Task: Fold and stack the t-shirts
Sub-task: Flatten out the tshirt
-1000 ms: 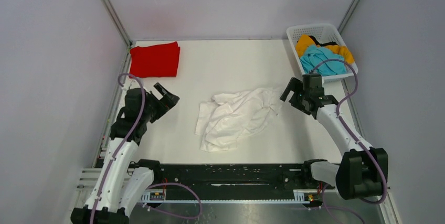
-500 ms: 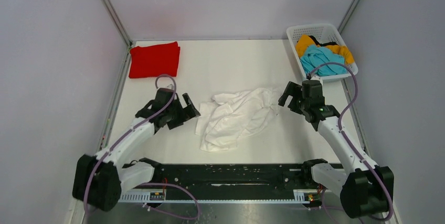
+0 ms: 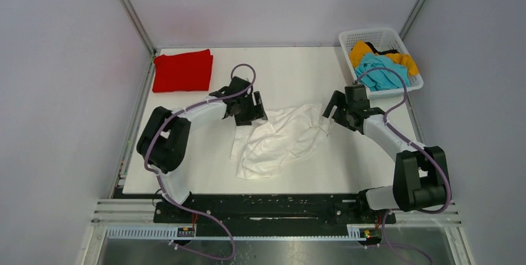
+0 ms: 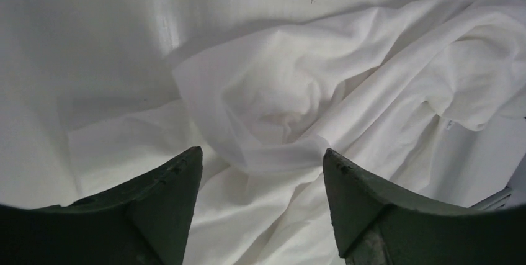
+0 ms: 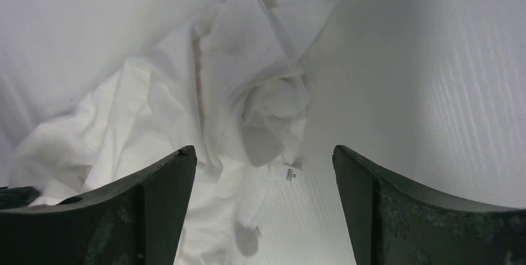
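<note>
A crumpled white t-shirt [image 3: 280, 139] lies in the middle of the table. It fills the left wrist view [image 4: 347, 85] and shows in the right wrist view [image 5: 186, 110], with a small label by its edge. My left gripper [image 3: 252, 111] is open just above the shirt's upper left corner, its fingers [image 4: 155, 203] apart over the cloth. My right gripper [image 3: 333, 111] is open at the shirt's upper right edge, holding nothing. A folded red t-shirt [image 3: 183, 71] lies at the far left. Teal [image 3: 379, 71] and orange-yellow [image 3: 361, 51] shirts lie in the basket.
A white lattice basket [image 3: 374, 34] stands at the far right corner. Grey walls close in the table on three sides. A black rail [image 3: 273, 206] runs along the near edge.
My left arm has swung from the left side rightward and forward, up to the white shirt's upper left corner. My right gripper has shifted a little toward the shirt's right edge.
</note>
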`<state>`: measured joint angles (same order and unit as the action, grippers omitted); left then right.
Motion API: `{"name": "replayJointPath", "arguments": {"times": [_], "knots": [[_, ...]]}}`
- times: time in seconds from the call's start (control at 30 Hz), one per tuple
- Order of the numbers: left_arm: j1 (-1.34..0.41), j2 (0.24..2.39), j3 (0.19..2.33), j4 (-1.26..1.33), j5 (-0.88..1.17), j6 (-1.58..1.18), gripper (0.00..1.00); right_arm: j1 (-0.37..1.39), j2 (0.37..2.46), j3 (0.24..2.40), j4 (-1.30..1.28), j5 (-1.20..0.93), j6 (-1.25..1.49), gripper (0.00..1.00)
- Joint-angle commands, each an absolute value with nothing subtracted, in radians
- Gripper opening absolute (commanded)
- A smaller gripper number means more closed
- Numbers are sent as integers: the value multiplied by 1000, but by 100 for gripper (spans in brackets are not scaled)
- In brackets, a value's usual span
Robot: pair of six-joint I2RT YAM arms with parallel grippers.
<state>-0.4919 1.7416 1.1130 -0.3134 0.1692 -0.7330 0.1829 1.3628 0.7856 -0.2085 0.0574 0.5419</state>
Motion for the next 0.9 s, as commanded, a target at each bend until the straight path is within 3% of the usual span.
{"name": "replayJointPath", "arguments": {"times": [0.0, 0.07, 0.1, 0.2, 0.4, 0.87], "knots": [[-525, 1826, 1205, -369, 142, -706, 68, 191, 1420, 854, -119, 14, 603, 87], [-529, 1856, 1225, -378, 130, -710, 59, 193, 1460, 872, -100, -28, 605, 81], [-529, 1871, 1236, -379, 130, -710, 50, 195, 1482, 885, -104, -39, 607, 76], [-529, 1896, 1283, -383, 125, -712, 2, 197, 1540, 919, -91, -61, 614, 55], [-528, 1782, 1339, -405, 104, -673, 0, 197, 1545, 982, -112, -62, 597, 2], [-530, 1036, 1387, -412, 75, -529, 0, 197, 820, 1121, -282, -291, 450, 0]]}}
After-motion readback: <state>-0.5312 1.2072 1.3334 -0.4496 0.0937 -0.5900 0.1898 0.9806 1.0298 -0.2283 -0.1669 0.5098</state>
